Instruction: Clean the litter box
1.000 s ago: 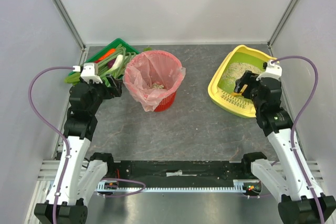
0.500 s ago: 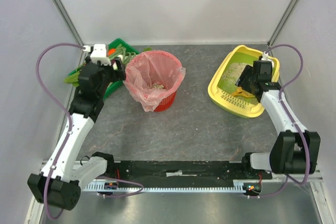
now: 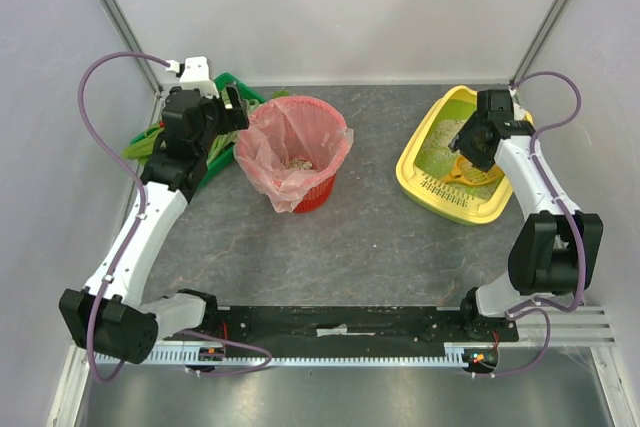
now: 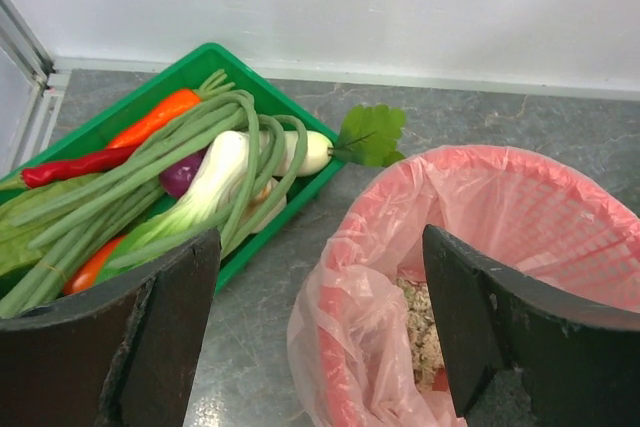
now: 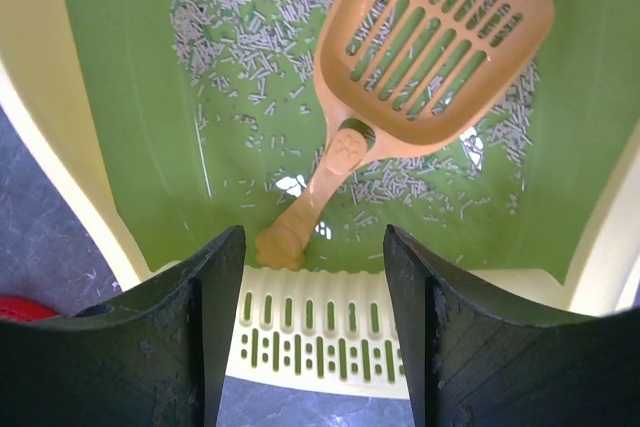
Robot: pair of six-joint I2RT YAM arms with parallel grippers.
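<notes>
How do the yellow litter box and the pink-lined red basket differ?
The wide, shallow yellow plastic litter box is unlined; the deep round red basket has a pink bag liner. The litter box holds an orange slotted scoop; the basket none. Both contain pale litter.

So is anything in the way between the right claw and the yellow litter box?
No, nothing visible is. The right gripper hangs open just above the litter box, with only air between. An orange scoop lies inside on the litter, its handle end pointing at the gap between the fingers.
</notes>
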